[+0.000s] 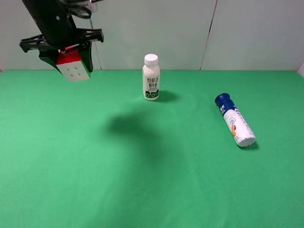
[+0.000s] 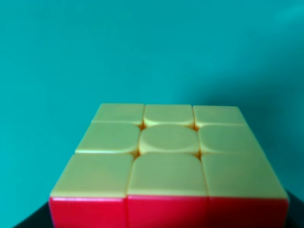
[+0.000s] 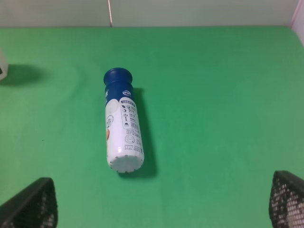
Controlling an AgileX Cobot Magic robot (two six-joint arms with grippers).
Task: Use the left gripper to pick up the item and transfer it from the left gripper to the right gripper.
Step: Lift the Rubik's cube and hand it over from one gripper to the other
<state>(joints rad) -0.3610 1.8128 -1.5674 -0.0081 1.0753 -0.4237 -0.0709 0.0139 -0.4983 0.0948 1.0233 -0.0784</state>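
Green cloth (image 1: 152, 180), bottle (image 1: 151, 78), tube (image 1: 236, 122); cube (image 1: 73, 66) aloft

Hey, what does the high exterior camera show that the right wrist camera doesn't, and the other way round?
Only exterior high: the left gripper up in the air at the back left, clamping the puzzle cube, and the whole upright milk bottle. Only right wrist: the right gripper, its own fingers spread wide with nothing between them. Both: the blue-capped tube bottle lying on its side on the green cloth.
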